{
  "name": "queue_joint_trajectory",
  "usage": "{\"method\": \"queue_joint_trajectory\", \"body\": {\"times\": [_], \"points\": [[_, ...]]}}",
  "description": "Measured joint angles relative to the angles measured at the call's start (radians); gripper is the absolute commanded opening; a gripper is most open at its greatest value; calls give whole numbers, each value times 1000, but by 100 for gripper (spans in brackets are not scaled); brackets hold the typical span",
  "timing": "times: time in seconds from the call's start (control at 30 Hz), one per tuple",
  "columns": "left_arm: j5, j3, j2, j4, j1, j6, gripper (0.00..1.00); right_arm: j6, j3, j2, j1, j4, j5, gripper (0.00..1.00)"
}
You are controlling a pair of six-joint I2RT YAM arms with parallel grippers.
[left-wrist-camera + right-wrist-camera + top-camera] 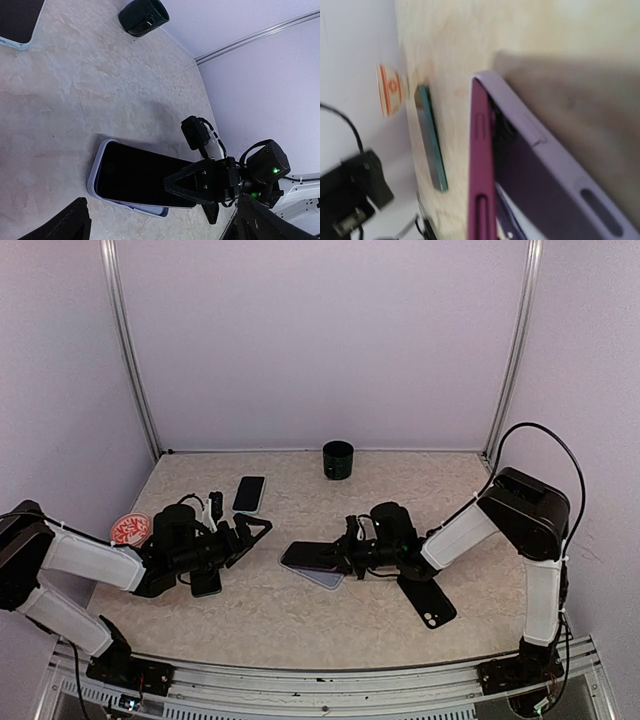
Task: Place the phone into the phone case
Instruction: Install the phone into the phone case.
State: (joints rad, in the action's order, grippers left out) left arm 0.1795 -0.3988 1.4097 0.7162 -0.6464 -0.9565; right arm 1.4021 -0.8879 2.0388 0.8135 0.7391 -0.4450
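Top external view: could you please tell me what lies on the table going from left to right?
Red-and-white disc → rear phone → dark phone over the lilac case → black handset.

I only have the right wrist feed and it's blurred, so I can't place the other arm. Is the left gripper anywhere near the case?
Observer: No. The left gripper is open and hangs to the left of the phone case, with bare table between them.
Operator: Good. Is the phone's far end, the one away from my fingers, over the case?
Observer: Yes. In the left wrist view the case's lavender rim wraps around the far end of the phone and runs along one long side. I cannot tell whether that end is fully seated.
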Motion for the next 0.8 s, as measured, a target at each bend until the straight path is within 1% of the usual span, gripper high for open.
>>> {"method": "queue_joint_trajectory", "body": {"times": [0.2, 0.4, 0.5, 0.6, 0.8], "points": [[2, -2, 0, 0, 0, 0, 99, -114, -50, 5, 4, -90, -102, 0], [3, -2, 0, -3, 0, -2, 99, -240, -98, -28, 5, -259, -180, 0], [2, -2, 1, -10, 0, -5, 99, -266, -100, -45, 5, -306, -199, 0], [-1, -2, 15, -12, -2, -11, 98, -249, -73, -57, 5, -298, -207, 0], [-3, -27, 126, -11, -37, -37, 97, -132, 4, -60, 5, -175, -203, 0]]}}
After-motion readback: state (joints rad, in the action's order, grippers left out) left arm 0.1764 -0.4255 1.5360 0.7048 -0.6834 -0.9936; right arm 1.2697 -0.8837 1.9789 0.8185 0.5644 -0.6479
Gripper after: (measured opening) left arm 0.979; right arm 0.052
